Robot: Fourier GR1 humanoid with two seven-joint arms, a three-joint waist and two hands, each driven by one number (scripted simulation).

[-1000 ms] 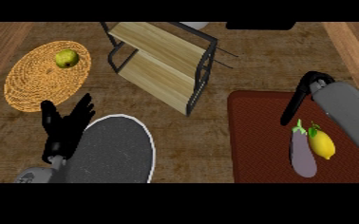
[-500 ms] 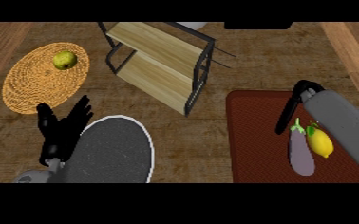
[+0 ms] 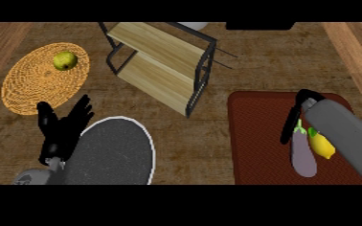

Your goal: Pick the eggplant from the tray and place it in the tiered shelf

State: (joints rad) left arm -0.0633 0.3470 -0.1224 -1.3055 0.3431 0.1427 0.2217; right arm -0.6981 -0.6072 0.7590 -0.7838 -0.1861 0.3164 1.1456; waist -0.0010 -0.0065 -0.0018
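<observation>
A purple eggplant [image 3: 305,154] with a green stem lies on the dark red tray [image 3: 258,139] at the right, next to a yellow lemon [image 3: 322,144]. My right hand [image 3: 294,117] hangs over the tray with its straight fingers pointing down at the eggplant's stem end, open, just left of the stem. Its grey forearm hides part of the tray's right side. The tiered shelf [image 3: 166,62], with wooden boards in a black frame, stands at the top centre. At the lower left my left hand [image 3: 62,130] rests open, fingers up.
A woven round mat [image 3: 32,84] at the left carries a green fruit [image 3: 65,60]. A dark grey plate [image 3: 113,151] with a white rim lies beside the left hand. Wooden counter shows between shelf and tray.
My right hand has moved down and slightly left over the tray, ending next to the eggplant's stem. The left hand, eggplant and lemon have stayed put.
</observation>
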